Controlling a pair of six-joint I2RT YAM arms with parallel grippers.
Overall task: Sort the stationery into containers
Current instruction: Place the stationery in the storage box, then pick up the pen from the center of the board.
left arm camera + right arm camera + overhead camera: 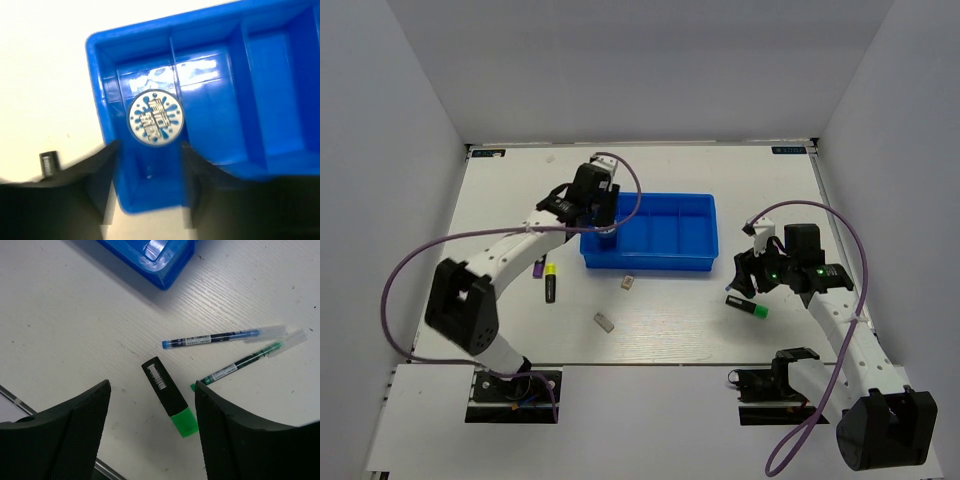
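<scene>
The blue tray (pixel 665 262) stands mid-table. My left gripper (pixel 601 226) hovers over the tray's left end, jaws open. In the left wrist view the blue-and-white disc (pixel 156 118) lies just beyond my left gripper (pixel 150 167), inside the tray (pixel 280 100) and beside the first divider. I cannot tell if it rests there. My right gripper (pixel 756 276) is open above a black marker with a green end (pixel 748 307). In the right wrist view this marker (pixel 169 395) lies between the fingertips of my right gripper (pixel 152 387), untouched.
A blue pen (pixel 215 338) and a green pen (pixel 245 361) lie beyond the marker. A purple-ended marker (pixel 538 267) and a yellow-ended marker (pixel 550 282) lie left of the tray. Two erasers (pixel 628 283) (pixel 604 322) lie in front of it. White walls enclose the table.
</scene>
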